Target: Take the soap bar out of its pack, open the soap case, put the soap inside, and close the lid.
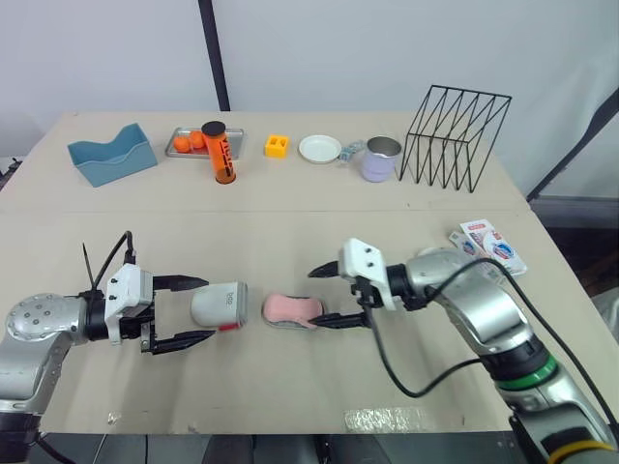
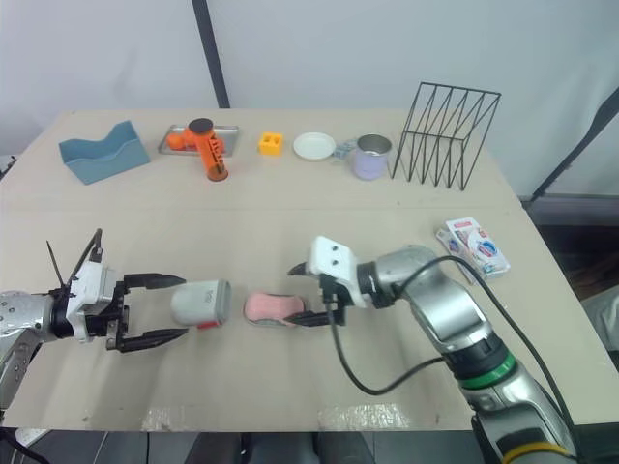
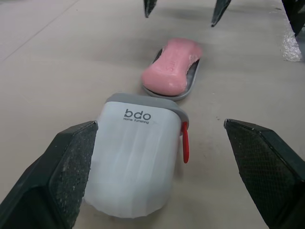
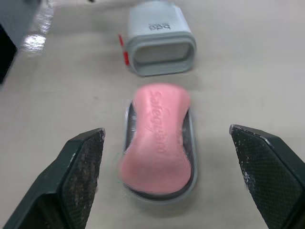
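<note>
A pink soap bar (image 1: 293, 308) lies on the grey base of the soap case (image 4: 189, 153) near the table's front middle. The white case cover (image 1: 220, 306), marked "bdo" with a red tab, lies on its side just left of it, its open end toward the soap. My left gripper (image 1: 205, 309) is open, its fingers (image 3: 62, 176) on either side of the cover without touching it. My right gripper (image 1: 317, 298) is open too, straddling the soap's right end. The empty soap pack (image 1: 488, 242) lies at the right edge.
Along the back stand a blue tray (image 1: 111, 155), a metal tray with oranges (image 1: 189, 142), an orange bottle (image 1: 221, 153), a yellow block (image 1: 278, 145), a white plate (image 1: 319, 148), a lavender mug (image 1: 380, 159) and a black wire rack (image 1: 455, 135).
</note>
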`<state>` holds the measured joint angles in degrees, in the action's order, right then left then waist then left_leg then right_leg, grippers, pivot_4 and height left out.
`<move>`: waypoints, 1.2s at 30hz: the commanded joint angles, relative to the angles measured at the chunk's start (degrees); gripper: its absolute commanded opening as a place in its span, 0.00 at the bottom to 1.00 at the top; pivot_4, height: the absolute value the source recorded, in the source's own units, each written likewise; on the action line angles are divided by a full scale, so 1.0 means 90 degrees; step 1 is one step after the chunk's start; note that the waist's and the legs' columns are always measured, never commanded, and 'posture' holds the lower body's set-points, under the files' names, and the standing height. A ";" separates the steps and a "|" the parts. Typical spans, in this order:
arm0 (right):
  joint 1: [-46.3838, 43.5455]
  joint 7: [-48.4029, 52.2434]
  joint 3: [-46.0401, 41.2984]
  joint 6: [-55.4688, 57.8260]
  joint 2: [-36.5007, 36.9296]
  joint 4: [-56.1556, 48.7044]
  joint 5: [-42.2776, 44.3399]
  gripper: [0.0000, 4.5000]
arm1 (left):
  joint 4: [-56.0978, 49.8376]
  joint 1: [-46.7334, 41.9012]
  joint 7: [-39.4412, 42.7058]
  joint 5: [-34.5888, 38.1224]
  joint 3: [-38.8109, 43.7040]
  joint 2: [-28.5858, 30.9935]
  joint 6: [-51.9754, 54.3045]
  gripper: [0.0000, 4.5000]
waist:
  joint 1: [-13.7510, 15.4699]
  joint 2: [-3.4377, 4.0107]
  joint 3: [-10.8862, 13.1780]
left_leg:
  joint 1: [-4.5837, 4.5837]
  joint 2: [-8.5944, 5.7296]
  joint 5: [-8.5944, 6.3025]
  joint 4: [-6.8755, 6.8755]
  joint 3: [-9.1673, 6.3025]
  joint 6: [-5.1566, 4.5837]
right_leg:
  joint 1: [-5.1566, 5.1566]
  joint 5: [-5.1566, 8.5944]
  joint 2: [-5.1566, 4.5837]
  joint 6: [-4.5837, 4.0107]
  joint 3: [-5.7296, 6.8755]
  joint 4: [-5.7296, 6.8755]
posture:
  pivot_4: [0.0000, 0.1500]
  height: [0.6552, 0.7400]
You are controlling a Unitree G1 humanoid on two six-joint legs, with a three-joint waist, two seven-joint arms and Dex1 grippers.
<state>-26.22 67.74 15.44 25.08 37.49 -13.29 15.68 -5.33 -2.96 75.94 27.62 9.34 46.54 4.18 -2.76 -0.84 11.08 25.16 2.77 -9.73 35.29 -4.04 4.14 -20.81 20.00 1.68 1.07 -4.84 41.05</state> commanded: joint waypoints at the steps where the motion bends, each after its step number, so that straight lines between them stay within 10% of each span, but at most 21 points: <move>1: 0.0153 0.0254 -0.0295 -0.0661 0.0098 -0.0100 0.0191 0.97 | 0.0091 -0.0112 0.0132 -0.0035 0.0089 0.0165 -0.0146 1.00 | -0.0001 0.0000 0.0000 | -0.0001 0.0000 0.0000 0.0000 0.0000 0.0000 | 0.0000 0.0000 0.0000 -0.0001 -0.0001 0.0001 | 1.00 1.00; 36: 0.1678 0.1219 -0.1601 -0.2320 0.0419 0.0836 0.1319 0.97 | 0.2024 -0.1806 0.1203 -0.0794 -0.0878 0.0225 -0.0893 1.00 | -0.0006 0.0000 0.0000 | -0.0007 0.0002 0.0006 0.0003 -0.0003 0.0009 | 0.0005 -0.0002 0.0009 -0.0004 0.0001 0.0009 | 1.00 1.00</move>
<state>-11.30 77.77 3.01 5.83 40.89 -5.25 26.72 13.03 -18.51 86.40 20.08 0.80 48.20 -3.48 -2.81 -0.84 11.08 25.09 2.79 -9.68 35.31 -4.06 4.22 -20.76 19.98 1.77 1.03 -4.84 41.14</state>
